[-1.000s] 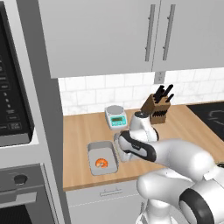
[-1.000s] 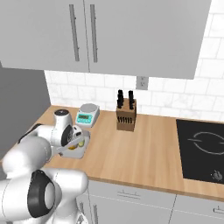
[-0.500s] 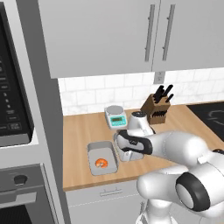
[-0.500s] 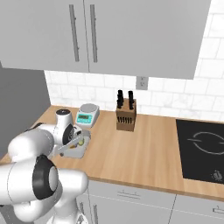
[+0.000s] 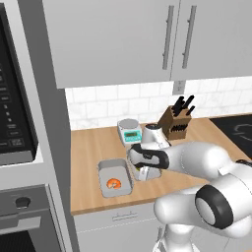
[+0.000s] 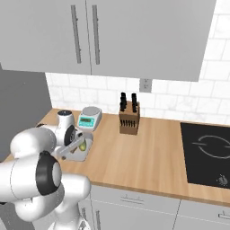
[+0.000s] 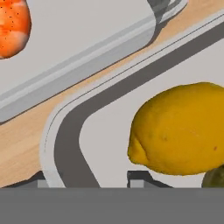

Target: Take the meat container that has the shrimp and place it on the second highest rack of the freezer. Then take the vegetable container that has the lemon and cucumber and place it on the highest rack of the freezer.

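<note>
The meat container (image 5: 115, 177) with the shrimp (image 5: 113, 183) sits on the wooden counter (image 5: 93, 152), just beside the gripper (image 5: 141, 171) on the side toward the tall oven column (image 5: 22, 147). In the hand view the shrimp (image 7: 13, 24) shows as an orange patch at the far upper corner, well beyond the fingertips, inside the pale tray of the meat container (image 7: 83, 39), whose rim runs slantwise across the picture.

The vegetable container (image 7: 65, 144) lies directly under the gripper (image 7: 92, 179). One corner of its grey rim curves round just ahead of the fingertips, and a strip of bare wood separates it from the meat container, so the two trays lie side by side without touching. The lemon (image 7: 183, 129) rests inside it, just beyond one fingertip (image 7: 142, 177) and off to that side; a dark green edge of the cucumber (image 7: 215, 177) peeks out beside the lemon at the bottom corner.

The two fingertips stand well apart, one on each side of the container's rim at that corner, with nothing pinched between them.

Farther off behind the gripper on the counter stand a kitchen scale (image 5: 129, 132) and a knife block (image 5: 175, 124), both against the white tiled wall (image 6: 179, 101). A black cooktop (image 6: 206, 152) lies well apart on the far side.
</note>
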Tool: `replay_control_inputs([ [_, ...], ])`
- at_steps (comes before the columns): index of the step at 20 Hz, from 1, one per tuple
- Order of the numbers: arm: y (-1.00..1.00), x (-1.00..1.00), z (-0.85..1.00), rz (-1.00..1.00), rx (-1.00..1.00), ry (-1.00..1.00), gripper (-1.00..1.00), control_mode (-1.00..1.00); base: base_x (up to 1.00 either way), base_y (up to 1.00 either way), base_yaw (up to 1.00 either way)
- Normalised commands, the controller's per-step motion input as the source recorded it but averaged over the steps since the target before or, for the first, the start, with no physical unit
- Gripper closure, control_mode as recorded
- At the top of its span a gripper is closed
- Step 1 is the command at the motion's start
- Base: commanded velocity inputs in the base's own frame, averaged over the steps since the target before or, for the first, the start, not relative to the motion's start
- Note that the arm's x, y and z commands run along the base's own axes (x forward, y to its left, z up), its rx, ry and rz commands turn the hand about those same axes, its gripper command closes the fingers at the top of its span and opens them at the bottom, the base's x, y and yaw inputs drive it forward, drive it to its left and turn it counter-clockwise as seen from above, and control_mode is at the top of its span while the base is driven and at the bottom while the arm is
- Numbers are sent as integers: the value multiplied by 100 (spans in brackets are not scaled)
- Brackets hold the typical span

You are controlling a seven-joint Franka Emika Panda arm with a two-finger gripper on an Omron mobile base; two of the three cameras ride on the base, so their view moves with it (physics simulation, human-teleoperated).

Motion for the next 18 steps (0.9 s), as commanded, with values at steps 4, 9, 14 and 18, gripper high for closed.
replay_control_inputs([
  [4,0,-11,-2,0,0,0,100,-100,0,0,0],
  [9,0,-32,0,1,0,-20,100,-100,0,0,0],
  [14,0,-24,16,9,0,-15,100,-100,0,0,0],
  [18,0,-16,17,14,-5,-13,100,-100,0,0,0],
])
